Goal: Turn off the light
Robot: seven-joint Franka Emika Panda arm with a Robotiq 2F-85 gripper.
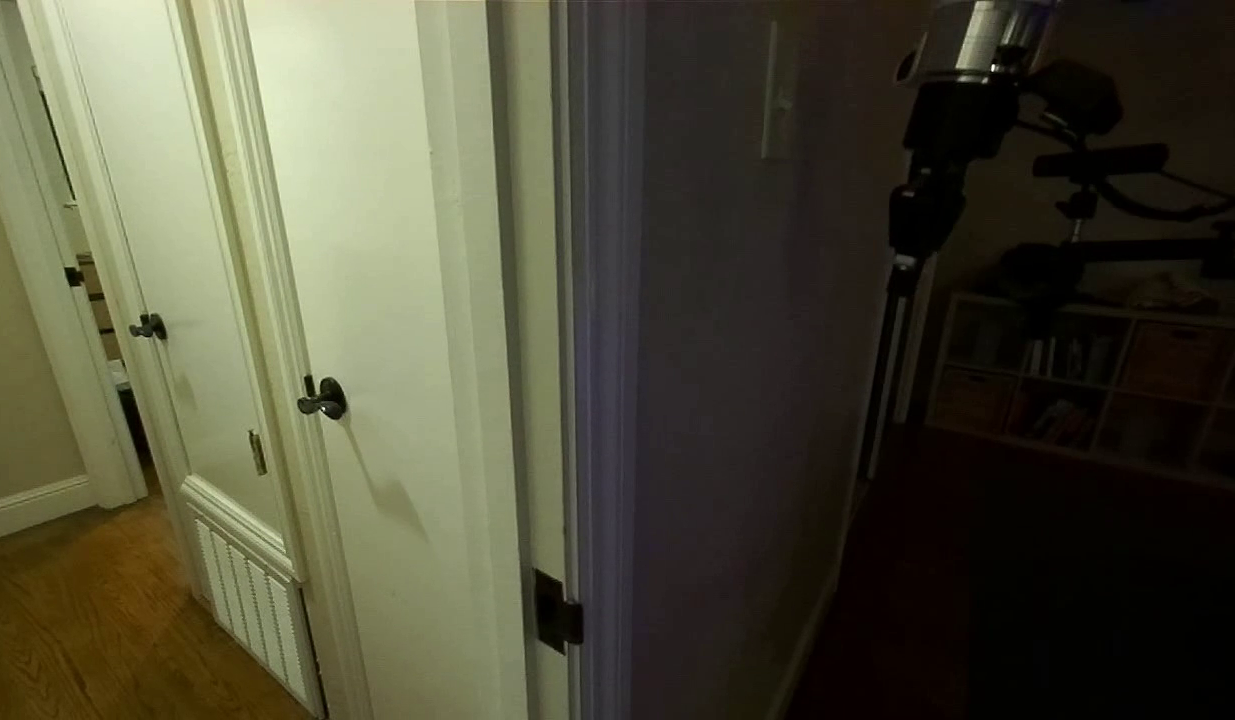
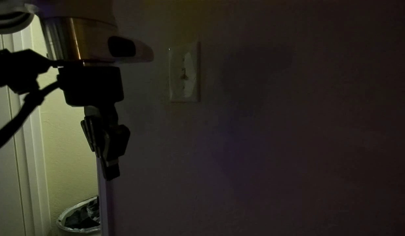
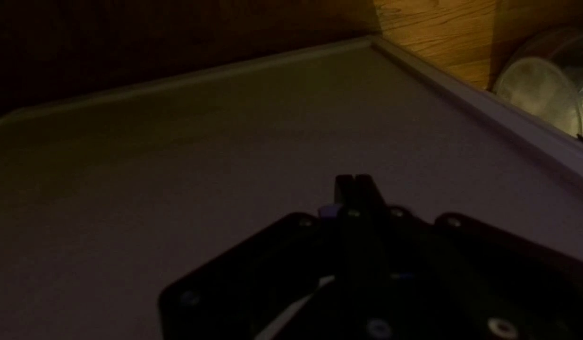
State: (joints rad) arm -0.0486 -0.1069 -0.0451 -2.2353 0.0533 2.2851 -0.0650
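Observation:
The light's switch is a small white upright plate on the dark wall (image 1: 770, 110); it also shows in an exterior view (image 2: 190, 87). A small toggle (image 2: 184, 76) sticks out at its middle; whether it points up or down is hard to tell. No lamp is in view. My gripper (image 3: 354, 179) is shut, its two fingertips together with nothing between them. The gripper (image 2: 111, 172) points downward, apart from the plate, with its tips lower than the plate in both exterior views (image 1: 907, 262). The plate is out of view in the wrist view.
The room around the arm is dark. A door frame (image 1: 602, 350) and a lit hallway with white doors (image 1: 362, 250) stand beside the wall. A bin (image 2: 78, 229) stands beyond the wall edge. A cube shelf (image 1: 1107, 385) stands at the back.

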